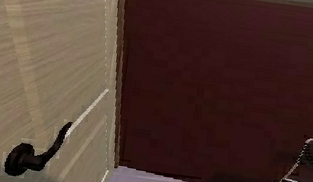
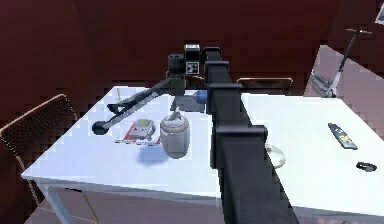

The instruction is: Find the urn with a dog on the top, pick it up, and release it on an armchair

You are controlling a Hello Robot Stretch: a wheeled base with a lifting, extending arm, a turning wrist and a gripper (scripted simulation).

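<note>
**Item:** urn (image 2: pixel 176 137), pale and lidded, about midway between the near and far edges of the white desk (image 2: pixel 90 165), toward its left end in the arm side view.

**Claw** (image 2: pixel 177 105): beyond and left of the urn, fingers pointing left. The state of its fingers cannot be told, nor whether anything is held.

**Progress, judged:** urn found but not yet reached. The lift, carrying to an armchair and release are outstanding.

**Nearby:** booklet (image 2: pixel 137 130) just left of the urn; remote (image 2: pixel 343 136) near the right edge.

**Unclear:** the lid figure is too small to read as a dog.
</note>
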